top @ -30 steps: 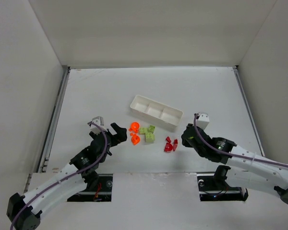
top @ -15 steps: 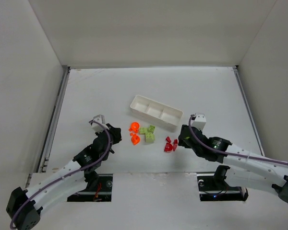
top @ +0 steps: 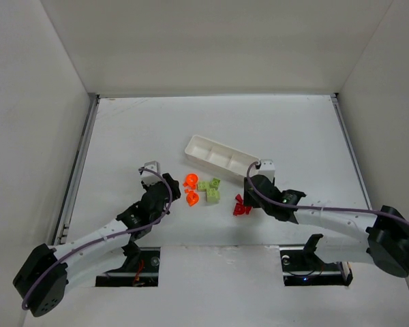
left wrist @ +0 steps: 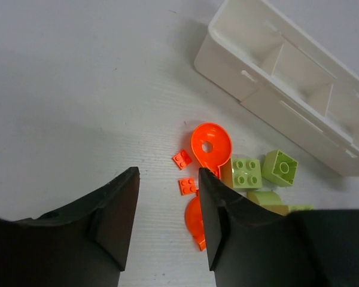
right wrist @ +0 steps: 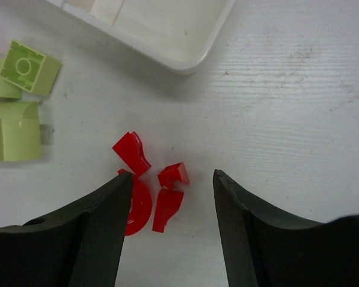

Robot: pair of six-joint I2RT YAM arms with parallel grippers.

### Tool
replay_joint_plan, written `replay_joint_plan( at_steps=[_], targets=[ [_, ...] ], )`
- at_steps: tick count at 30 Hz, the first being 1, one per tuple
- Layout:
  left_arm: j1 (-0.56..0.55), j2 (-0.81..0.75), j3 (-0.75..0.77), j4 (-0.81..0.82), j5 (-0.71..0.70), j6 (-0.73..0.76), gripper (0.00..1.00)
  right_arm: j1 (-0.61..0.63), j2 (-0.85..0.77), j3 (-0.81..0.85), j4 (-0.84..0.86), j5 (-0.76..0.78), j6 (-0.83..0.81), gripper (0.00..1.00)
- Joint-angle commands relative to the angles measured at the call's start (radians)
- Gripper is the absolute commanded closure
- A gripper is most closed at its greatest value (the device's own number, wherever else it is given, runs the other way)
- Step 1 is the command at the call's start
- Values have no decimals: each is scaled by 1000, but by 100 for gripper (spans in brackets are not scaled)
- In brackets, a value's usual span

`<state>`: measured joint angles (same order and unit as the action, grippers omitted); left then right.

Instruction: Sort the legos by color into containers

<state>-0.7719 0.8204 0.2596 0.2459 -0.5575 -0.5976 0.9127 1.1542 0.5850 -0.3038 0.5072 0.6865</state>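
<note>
White walls close in three sides of a white table (top: 123,129), whose surface shows fine streaks and faint scuffs in the wrist views. A long, shallow tray (top: 218,169) of smooth white plastic lies at an angle near the middle, divided into three square compartments.

The legos all lie on the table just on the near side of the tray. The orange pieces (top: 190,190) are on the left, the yellow-green blocks (top: 209,189) in the middle, and the red pieces (top: 240,206) on the right.

Compared with a second ago, both arms have reached further inward. The left gripper (left wrist: 167,182) has closed in on the orange cluster, and the right gripper (right wrist: 172,176) has slid left to the red one, beside the tray's right end. The legos themselves have not shifted.

Both sets of jaws are spread apart and grip nothing. The right pair straddles the glossy curved red pieces. The left pair frames two tiny flat studded orange plates, with a round orange dish with a central hole just beyond. The yellow-green blocks are square and studded.
</note>
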Motion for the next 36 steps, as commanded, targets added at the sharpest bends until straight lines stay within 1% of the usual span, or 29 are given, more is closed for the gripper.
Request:
replay_joint_plan(
  at_steps=[1, 4, 7, 9, 14, 21, 22, 24, 26, 30, 33, 36],
  targets=[
    [-2, -13, -55, 124, -12, 44, 54, -30, 44, 9, 103, -9, -45, 38],
    [10, -9, -68, 164, -5, 68, 52, -50, 79, 7, 121, -21, -47, 39],
    [16, 32, -65, 174, -5, 78, 51, -53, 85, 15, 120, -33, -47, 44],
    [12, 60, -54, 178, -4, 78, 51, -62, 87, 19, 111, -56, -44, 47],
    [18, 101, -49, 202, 2, 73, 49, -77, 102, 10, 118, -125, -45, 50],
    [42, 111, -56, 213, 42, 64, 48, -77, 177, 35, 108, -136, -47, 58],
    [44, 103, -57, 213, 45, 62, 48, -77, 188, 36, 106, -133, -47, 61],
    [50, 88, -65, 208, 50, 56, 47, -77, 196, 41, 100, -116, -41, 72],
    [55, 77, -71, 207, 59, 48, 46, -77, 177, 44, 101, -89, -36, 78],
    [69, 74, -72, 204, 70, 41, 46, -77, 112, 78, 69, -64, -47, 80],
    [76, 83, -72, 210, 82, 39, 46, -77, 69, 140, 42, -64, -80, 80],
    [78, 103, -65, 213, 93, 38, 45, -96, 93, 232, 80, -75, -142, 80]
  ],
)
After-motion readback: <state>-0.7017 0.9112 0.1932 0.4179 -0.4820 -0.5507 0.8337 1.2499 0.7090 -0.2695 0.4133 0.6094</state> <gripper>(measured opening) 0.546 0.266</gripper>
